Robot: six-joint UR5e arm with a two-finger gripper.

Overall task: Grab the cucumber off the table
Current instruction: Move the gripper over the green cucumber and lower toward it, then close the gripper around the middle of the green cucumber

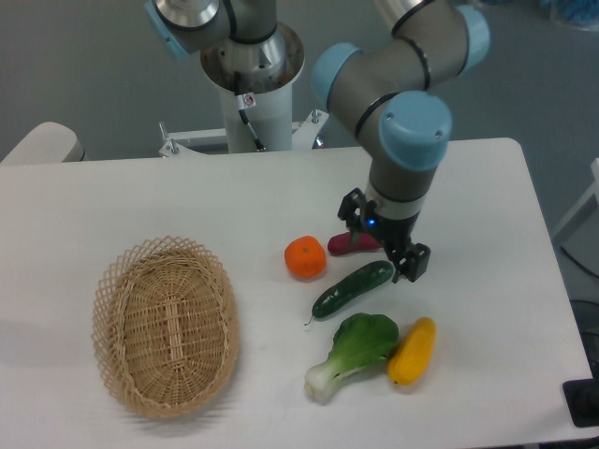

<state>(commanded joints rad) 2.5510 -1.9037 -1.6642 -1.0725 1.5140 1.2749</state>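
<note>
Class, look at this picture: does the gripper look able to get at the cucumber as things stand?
Probably yes. The gripper hangs open just above the cucumber's upper end, with nothing lying over it. The orange and the bok choy lie close by but apart from it.

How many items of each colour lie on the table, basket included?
Green: 2, slim dark green cucumber, leafy green bok choy
Orange: 1, round orange fruit
Purple: 1, purple vegetable
Yellow: 1, yellow squash
Tan: 1, woven wicker basket
Total: 6
</note>
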